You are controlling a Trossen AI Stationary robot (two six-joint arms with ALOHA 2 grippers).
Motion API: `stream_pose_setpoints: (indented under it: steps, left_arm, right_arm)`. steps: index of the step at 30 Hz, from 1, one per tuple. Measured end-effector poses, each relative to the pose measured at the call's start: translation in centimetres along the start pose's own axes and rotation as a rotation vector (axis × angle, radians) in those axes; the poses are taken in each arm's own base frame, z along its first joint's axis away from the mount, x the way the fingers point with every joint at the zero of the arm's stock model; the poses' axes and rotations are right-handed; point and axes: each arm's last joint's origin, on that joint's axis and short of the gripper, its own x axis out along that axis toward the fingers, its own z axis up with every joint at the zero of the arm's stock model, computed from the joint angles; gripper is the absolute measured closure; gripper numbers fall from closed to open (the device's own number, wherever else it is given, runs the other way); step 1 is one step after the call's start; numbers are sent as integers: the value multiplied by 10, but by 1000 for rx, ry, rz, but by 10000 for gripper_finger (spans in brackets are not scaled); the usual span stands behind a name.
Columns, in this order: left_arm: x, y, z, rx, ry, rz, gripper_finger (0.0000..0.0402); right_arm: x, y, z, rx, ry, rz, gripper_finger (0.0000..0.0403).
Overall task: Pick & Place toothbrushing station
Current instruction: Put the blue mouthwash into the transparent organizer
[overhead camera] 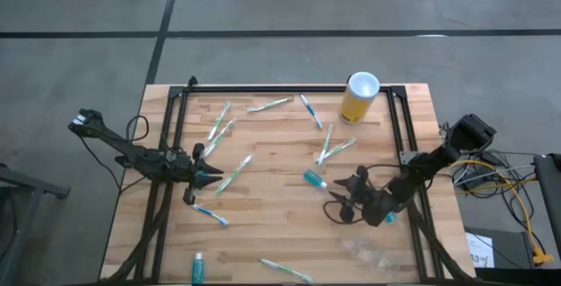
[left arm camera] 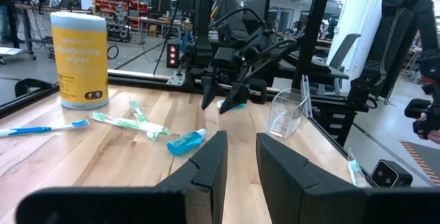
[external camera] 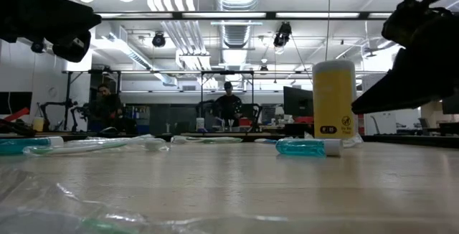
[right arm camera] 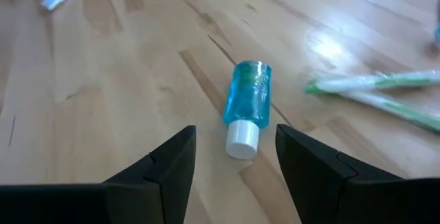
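A small teal tube (right arm camera: 247, 104) with a white cap lies on its side on the wooden table (overhead camera: 280, 225), right of centre (overhead camera: 314, 179). My right gripper (right arm camera: 235, 133) hovers just short of its cap end, open, tilted down, touching nothing (overhead camera: 344, 200). The clear cup (left arm camera: 287, 112) stands near the table's front edge (overhead camera: 368, 251). Several toothbrushes lie flat, among them white-green ones (overhead camera: 333, 148) and a white-blue one (overhead camera: 210, 213). My left gripper (left arm camera: 240, 148) waits level at the left (overhead camera: 200, 176), its fingers a little apart and empty.
A tall yellow cylinder (overhead camera: 359, 97) with a white top stands at the far right. A second teal tube (overhead camera: 199, 268) lies at the front left edge. A black frame (overhead camera: 289, 89) runs along the table's far and side edges. People sit in the room beyond.
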Motion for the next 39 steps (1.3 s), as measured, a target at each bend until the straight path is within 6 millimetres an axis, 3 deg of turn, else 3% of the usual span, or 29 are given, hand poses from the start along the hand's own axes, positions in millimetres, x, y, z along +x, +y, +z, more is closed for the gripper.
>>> stream_pose_setpoints:
  steps: [21,39]
  left_arm:
    - [0,0,0,0,0,0,319]
    - [0,0,0,0,0,1,319]
  right_arm:
    - [20,-15,-4,37,107,30,209]
    - [49,2,-10,12,138,-38,209]
